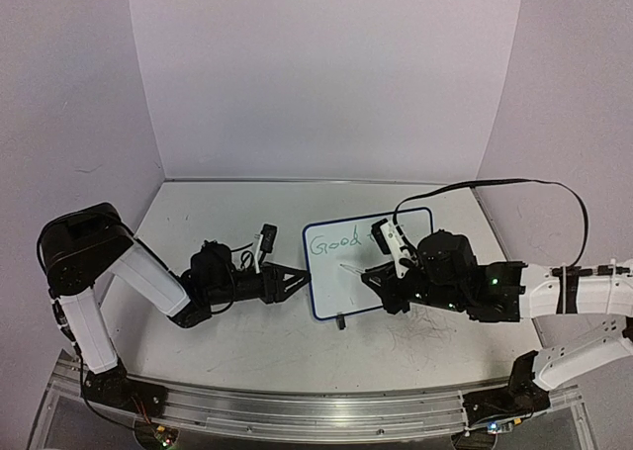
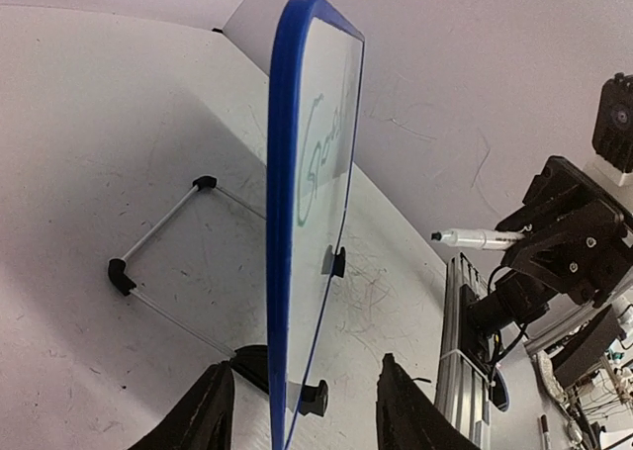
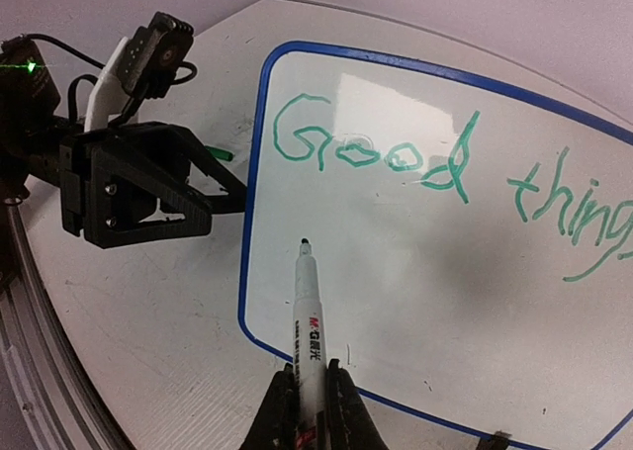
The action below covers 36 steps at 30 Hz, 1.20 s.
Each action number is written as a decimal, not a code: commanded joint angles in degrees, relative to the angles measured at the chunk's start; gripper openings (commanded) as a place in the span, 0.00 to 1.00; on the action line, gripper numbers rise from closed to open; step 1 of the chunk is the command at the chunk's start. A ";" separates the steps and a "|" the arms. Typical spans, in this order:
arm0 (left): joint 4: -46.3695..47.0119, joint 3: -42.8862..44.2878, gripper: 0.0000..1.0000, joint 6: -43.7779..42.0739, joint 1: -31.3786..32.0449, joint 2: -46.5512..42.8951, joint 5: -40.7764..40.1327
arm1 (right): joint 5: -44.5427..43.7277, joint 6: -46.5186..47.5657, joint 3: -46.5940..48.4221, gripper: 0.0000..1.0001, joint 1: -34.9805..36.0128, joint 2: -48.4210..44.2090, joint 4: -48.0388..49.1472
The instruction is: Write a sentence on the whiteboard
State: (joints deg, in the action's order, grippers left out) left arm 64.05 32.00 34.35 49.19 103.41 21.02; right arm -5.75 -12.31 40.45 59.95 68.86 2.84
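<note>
Right gripper [image 3: 309,383] clamped on marker [image 3: 303,297]; left gripper [image 2: 304,373] fingers apart astride whiteboard [image 2: 280,173] edge; sentence [image 3: 396,159] cut off at right of frame

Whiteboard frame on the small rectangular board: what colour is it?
Dark blue; the small rectangular whiteboard's thin frame shows best in the right wrist view.

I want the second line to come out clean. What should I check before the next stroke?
1. Grip: ok, right hand shut on the marker.
2. Cap: ok, off, tip bare.
3. Start point: ok, tip below "Good" of the sentence; contact with the whiteboard: cannot tell.
4. Bracing: not ok, left hand open, its fingers straddling the board's left edge with gaps on both sides.
5. Room for line two: ok, blank white below the first line.
</note>
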 commanded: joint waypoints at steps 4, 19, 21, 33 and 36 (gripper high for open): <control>8.12 3.01 0.43 0.76 -0.92 3.96 3.04 | -2.86 -0.29 4.86 0.00 1.74 4.71 1.32; 20.56 4.39 0.24 4.50 -2.42 11.49 9.01 | -8.01 -1.61 6.18 0.00 3.19 7.50 1.12; 20.69 4.44 0.21 4.10 -2.43 11.63 8.97 | -8.79 -1.32 6.87 0.00 3.30 7.93 1.10; 20.72 5.15 0.09 3.40 -2.43 12.41 9.15 | -10.10 -1.05 11.92 0.00 3.43 14.19 0.15; 20.72 4.69 0.05 2.48 -2.43 12.20 8.83 | -9.76 -0.69 11.60 0.00 3.42 14.15 0.15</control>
State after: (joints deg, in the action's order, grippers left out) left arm 74.98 35.90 37.66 46.94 115.23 29.87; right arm -14.15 -13.36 50.11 63.07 82.89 2.55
